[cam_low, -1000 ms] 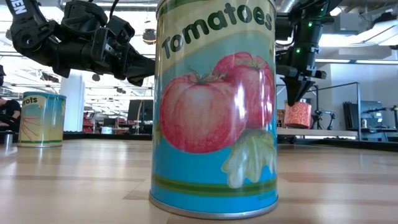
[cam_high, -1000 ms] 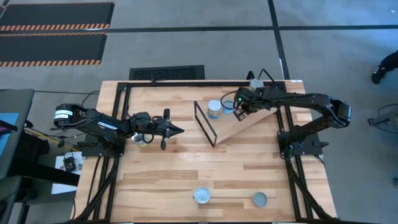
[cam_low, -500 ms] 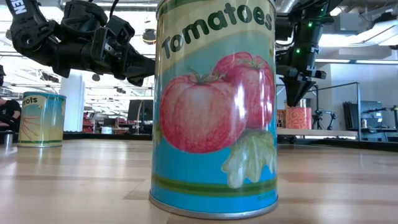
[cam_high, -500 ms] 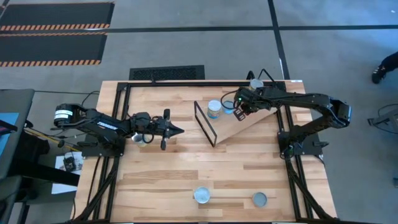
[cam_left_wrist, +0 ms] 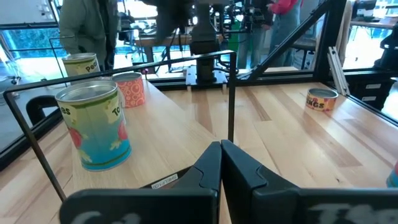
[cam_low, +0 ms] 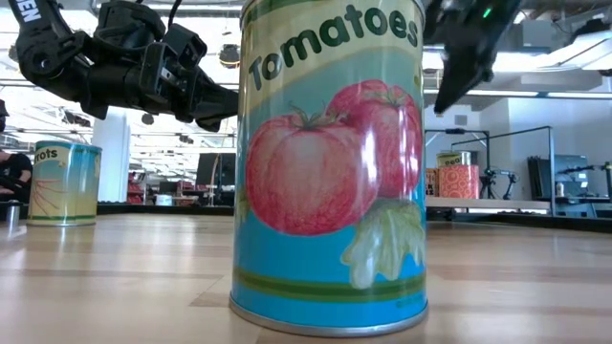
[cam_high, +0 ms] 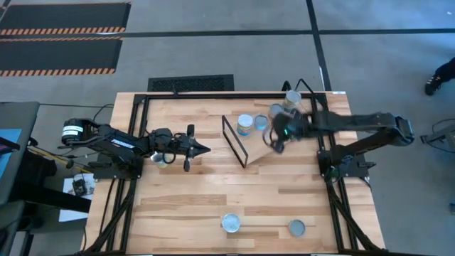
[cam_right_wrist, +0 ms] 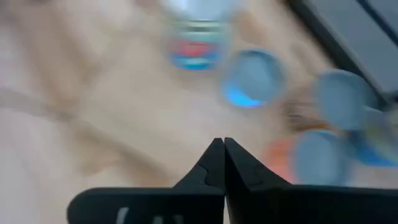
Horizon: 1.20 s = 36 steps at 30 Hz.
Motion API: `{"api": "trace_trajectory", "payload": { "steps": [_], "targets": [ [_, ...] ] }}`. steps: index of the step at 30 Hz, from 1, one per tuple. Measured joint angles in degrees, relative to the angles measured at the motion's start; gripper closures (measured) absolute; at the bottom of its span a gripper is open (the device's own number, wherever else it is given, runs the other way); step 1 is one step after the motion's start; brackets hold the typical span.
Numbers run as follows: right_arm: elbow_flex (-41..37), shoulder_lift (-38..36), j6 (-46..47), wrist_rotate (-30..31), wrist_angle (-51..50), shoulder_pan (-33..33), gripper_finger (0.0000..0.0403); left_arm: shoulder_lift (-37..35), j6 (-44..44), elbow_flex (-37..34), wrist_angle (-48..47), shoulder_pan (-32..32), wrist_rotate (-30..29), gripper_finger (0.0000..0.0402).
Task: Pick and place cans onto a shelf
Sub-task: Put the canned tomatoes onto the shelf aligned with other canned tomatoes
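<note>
Across the plank table (cam_high: 213, 199) from where I stand, the shelf (cam_high: 274, 151) is the biggest piece, a light-wood board lying at a slant toward the far right corner, with its black wire frame end (cam_high: 234, 141) turned toward the middle. Above that board hangs the right arm, blurred in the high view, its right gripper (cam_high: 277, 135) empty with the fingers pressed together. I take it to be between cans, since nothing sits in its grasp.

On the left side of the table the left arm waits, stretched along the planks and aimed at the frame. The left gripper (cam_high: 201, 148) is empty too, fingertips meeting, and it seems simply parked out of the way.

Then the cans. Several are gathered on and around the far end of the shelf, a tomato can (cam_left_wrist: 96, 126) nearest the frame, a red-patterned can (cam_left_wrist: 129, 89) and a third can (cam_left_wrist: 81, 63) behind it. That grouping suggests part of the job is done. Two cans (cam_high: 231, 223) remain at the near edge, the second (cam_high: 296, 227) just to its right.
</note>
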Motion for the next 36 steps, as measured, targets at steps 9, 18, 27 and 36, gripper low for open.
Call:
{"api": "trace_trajectory", "payload": {
  "steps": [9, 18, 27, 36],
  "targets": [
    [-2.60, 4.56, 9.00, 2.53, 13.83, 27.81, 0.0397, 0.00, 0.02, 0.00, -0.04, 0.00, -0.08, 0.0401],
    [7.17, 21.25, 4.20, 1.04, 22.85, 38.63, 0.0386, 0.02, 0.04, 0.00, -0.11, 0.00, -0.13, 0.0401],
    [22.98, 36.69, -6.06, -2.19, 22.89, 41.20, 0.0336, 0.02, 0.04, 0.00, -0.09, 0.00, -0.13, 0.0401],
    [29.88, 45.12, -14.26, -5.54, 22.37, 41.76, 0.0270, 0.02, 0.00, 0.00, -1.13, -0.07, -0.09, 0.0401]
  ]
}}
